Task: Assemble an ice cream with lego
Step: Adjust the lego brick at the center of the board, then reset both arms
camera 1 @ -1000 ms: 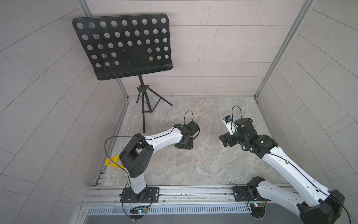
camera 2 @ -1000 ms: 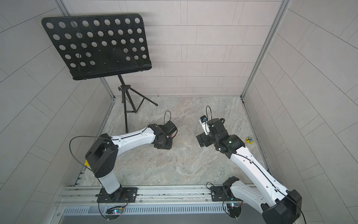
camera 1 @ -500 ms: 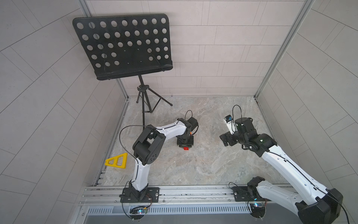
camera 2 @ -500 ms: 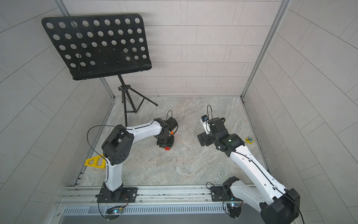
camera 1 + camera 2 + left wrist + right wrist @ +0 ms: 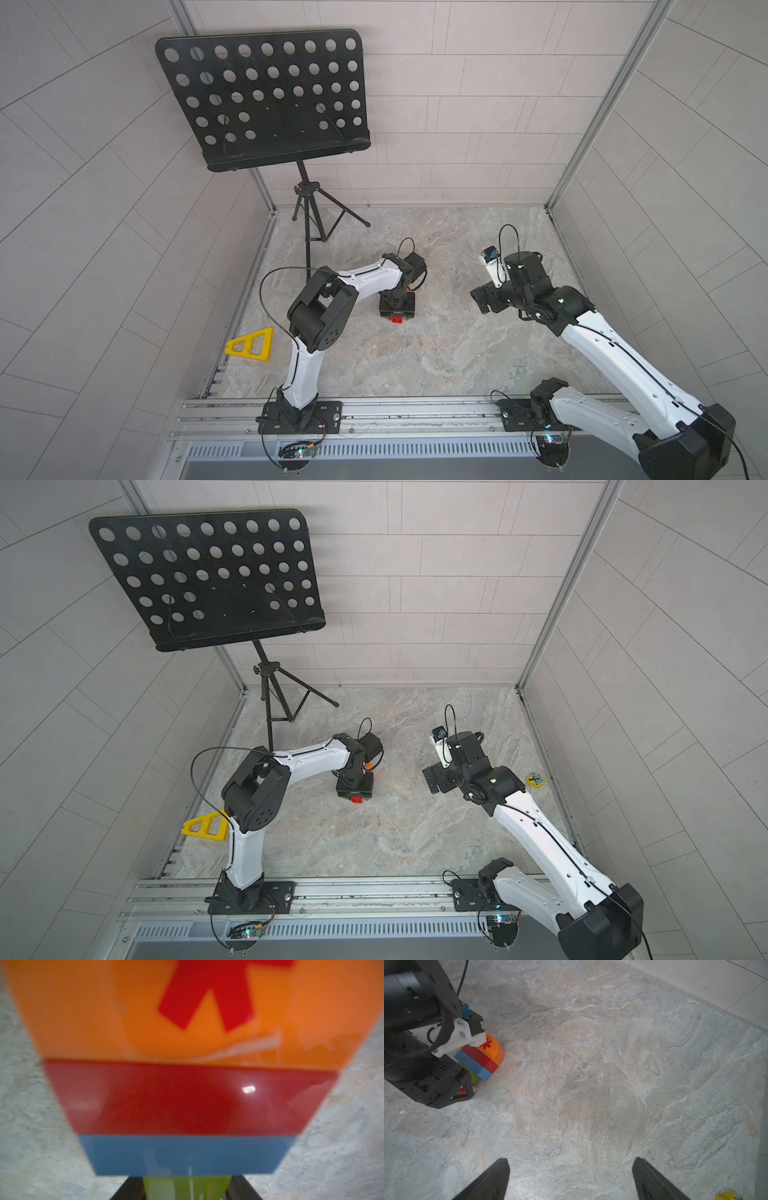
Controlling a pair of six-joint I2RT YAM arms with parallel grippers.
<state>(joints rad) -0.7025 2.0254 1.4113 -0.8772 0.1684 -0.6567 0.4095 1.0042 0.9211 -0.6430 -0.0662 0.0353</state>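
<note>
orange-domed ice cream (image 5: 481, 1059), stem (image 5: 187, 1187) part-hidden by left gripper (image 5: 397, 311)

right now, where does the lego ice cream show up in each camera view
Top view: near centre, ice cream mostly hidden under the left arm, red end showing.
Top view: just left of centre, red end showing again.
Left wrist: the ice cream fills the picture, blurred.
Right wrist: ice cream beyond the open right pincer, under the left arm.
Shared landmark: the marbled tabletop.

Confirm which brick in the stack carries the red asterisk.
The orange half-round dome at the stack's end; the red brick and blue brick are plain.
</note>
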